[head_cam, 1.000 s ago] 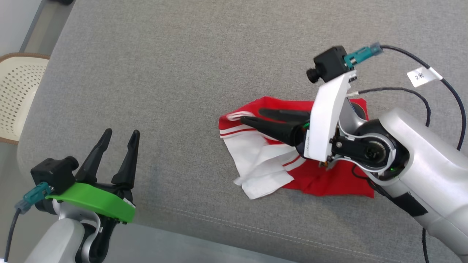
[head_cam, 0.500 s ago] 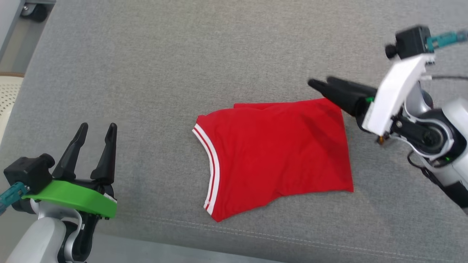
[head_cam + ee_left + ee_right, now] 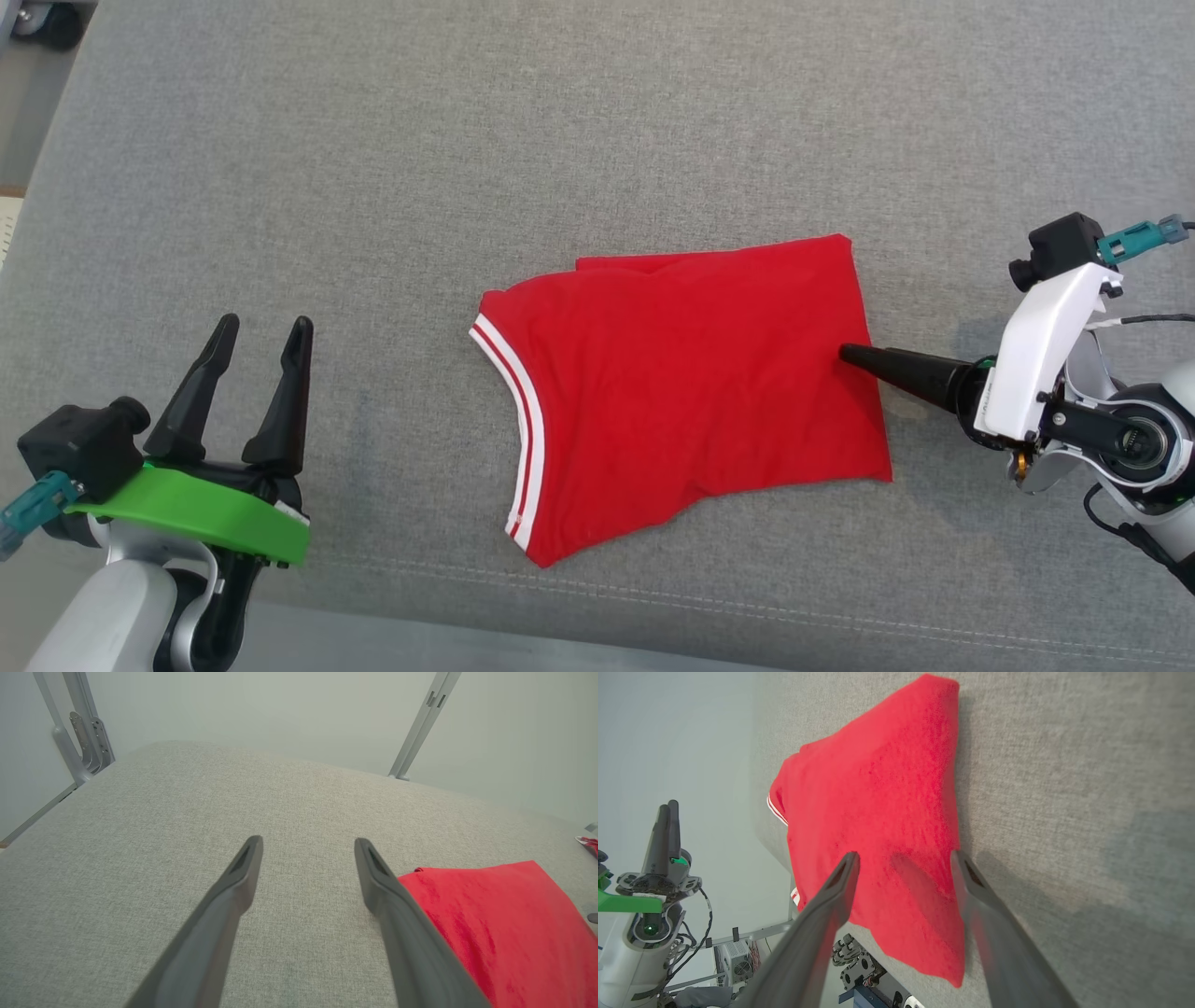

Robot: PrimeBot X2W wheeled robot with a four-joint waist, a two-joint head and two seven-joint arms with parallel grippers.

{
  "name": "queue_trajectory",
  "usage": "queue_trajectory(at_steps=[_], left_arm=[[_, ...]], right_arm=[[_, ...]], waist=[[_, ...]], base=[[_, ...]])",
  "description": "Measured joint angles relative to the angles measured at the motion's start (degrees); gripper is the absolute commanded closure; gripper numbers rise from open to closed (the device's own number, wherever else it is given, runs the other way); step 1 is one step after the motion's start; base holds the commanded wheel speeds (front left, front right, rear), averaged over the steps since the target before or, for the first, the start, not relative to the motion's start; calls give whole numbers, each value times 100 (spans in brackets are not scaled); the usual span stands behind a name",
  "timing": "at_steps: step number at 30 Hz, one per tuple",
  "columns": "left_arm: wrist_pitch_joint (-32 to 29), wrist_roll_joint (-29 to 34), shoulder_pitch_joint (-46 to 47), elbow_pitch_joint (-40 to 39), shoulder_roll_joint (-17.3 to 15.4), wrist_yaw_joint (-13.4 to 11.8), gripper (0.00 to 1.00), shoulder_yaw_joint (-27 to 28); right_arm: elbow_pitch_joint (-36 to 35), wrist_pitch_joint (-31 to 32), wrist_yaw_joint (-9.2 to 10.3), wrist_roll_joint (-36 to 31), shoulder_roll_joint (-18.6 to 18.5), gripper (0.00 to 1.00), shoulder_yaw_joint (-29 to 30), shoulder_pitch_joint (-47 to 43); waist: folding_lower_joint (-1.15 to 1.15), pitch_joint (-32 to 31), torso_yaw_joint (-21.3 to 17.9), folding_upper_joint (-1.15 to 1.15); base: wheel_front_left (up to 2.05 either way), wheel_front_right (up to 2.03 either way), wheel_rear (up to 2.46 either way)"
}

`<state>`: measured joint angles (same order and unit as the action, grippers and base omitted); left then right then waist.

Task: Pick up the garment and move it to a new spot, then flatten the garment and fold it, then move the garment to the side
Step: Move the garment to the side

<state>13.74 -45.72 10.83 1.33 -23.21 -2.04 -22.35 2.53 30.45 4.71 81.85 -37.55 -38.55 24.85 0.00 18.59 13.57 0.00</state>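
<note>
Supporting surface: grey cushion [image 3: 597, 121], bearing everything.
Garment [image 3: 681, 373]: red, folded, lying mid-cushion; soft, light and limp, so it sags if you lift one layer.
Right gripper [image 3: 904, 856]: spread, tips at its right edge, seemingly just above the cloth.
Left gripper [image 3: 265, 324]: spread, empty, well apart.
Hold: you should pinch every layer along that right edge.

Head view: right gripper [image 3: 845, 353] is edge-on, one dark finger hiding the other, so we can't see its gap. Left wrist view: red knit garment runs off the right and bottom edges, partly behind one finger of the left gripper [image 3: 308, 841]. Grey hardware [image 3: 859, 963] between the right jaws: too blurred to name.
</note>
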Motion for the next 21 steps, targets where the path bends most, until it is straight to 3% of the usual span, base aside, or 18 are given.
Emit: queue_trajectory(at_steps=[11,12,13,21], left_arm=[[-4,1,30,-13,63,4,0,-129],[-4,2,34,-14,71,4,0,-135],[-4,2,35,-11,76,7,0,-147],[-5,44,27,10,76,0,0,-141]], right_arm=[[149,197,-65,123,155,1,-130,15],[168,242,-66,119,185,71,-174,43],[186,244,-69,79,222,100,-212,79],[233,366,-169,-92,148,100,-101,653]], waist=[[0,130,197,0],[0,131,225,0],[0,131,253,0],[0,82,405,0]], base=[[0,0,0],[0,0,0],[0,0,0],[0,0,0]])
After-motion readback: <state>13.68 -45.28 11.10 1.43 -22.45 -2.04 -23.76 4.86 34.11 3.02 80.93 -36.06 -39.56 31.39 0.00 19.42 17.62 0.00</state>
